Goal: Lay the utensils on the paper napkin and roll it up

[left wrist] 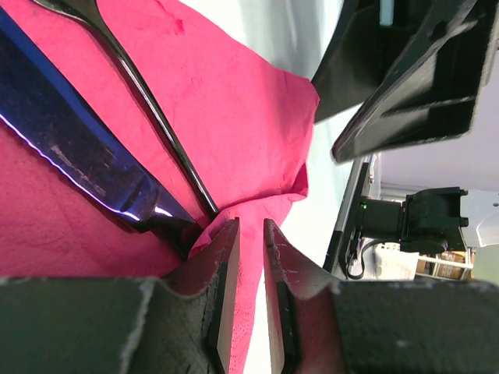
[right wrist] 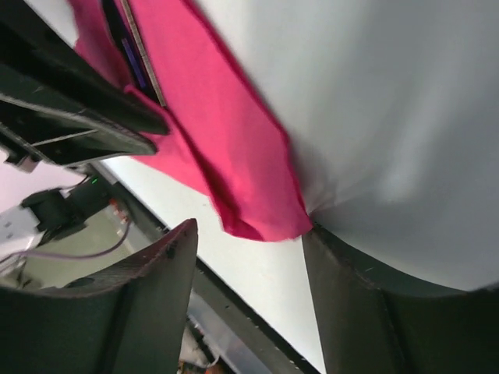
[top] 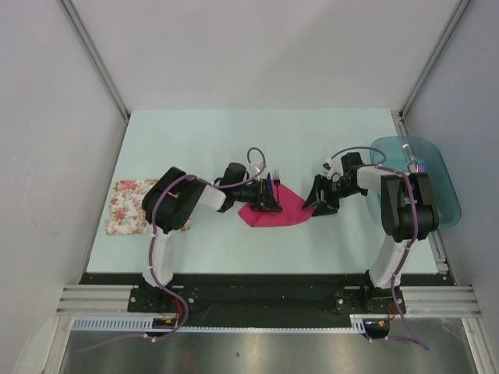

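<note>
The left gripper [left wrist: 251, 226] pinches a raised fold of the pink paper napkin [left wrist: 234, 101], beside the blue knife [left wrist: 78, 148] and fork [left wrist: 148, 101]. The right gripper [right wrist: 248, 234] has its fingers wide apart around the napkin's right corner.

utensils [top: 275, 185] on napkin [top: 287, 211], cloth [top: 131, 205] left

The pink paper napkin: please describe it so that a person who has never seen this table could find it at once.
Look at the pale green table and go to its middle. There lies the plain magenta paper napkin, partly folded, with a slim dark fork on it. Unlike the white floral cloth at the left edge, it has no pattern.
</note>
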You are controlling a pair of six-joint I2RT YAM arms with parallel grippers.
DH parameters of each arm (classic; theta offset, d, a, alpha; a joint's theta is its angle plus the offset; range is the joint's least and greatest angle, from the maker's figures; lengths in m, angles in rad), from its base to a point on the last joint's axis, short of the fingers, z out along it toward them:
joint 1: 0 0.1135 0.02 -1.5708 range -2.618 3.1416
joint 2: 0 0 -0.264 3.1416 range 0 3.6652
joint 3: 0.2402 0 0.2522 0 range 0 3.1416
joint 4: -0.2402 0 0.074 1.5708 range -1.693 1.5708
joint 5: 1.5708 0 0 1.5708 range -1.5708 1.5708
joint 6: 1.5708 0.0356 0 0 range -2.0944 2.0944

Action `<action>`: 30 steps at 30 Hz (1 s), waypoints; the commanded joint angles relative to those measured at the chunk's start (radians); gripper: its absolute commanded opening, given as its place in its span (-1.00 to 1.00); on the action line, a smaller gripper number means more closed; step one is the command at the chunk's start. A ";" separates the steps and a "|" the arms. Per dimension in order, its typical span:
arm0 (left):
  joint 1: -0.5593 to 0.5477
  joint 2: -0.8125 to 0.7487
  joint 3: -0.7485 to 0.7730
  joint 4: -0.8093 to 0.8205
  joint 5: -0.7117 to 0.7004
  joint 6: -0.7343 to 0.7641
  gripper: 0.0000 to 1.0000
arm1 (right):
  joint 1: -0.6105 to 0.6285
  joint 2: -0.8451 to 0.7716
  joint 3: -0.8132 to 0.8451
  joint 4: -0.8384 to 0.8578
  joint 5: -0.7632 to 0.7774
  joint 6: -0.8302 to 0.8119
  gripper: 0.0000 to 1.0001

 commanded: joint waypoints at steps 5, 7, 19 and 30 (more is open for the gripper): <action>0.001 0.027 0.017 -0.015 -0.016 0.050 -0.50 | 0.050 0.100 0.008 0.109 -0.097 0.048 -0.06; 0.001 0.025 0.020 -0.015 -0.019 0.053 -0.50 | 0.050 0.086 0.008 0.107 -0.091 0.051 -0.13; 0.001 0.018 0.029 -0.011 -0.020 0.056 -0.53 | 0.142 -0.015 0.026 0.110 -0.053 0.060 -0.88; 0.003 -0.005 0.040 0.005 -0.008 0.039 -0.58 | 0.197 0.049 0.061 0.148 -0.077 0.146 -1.00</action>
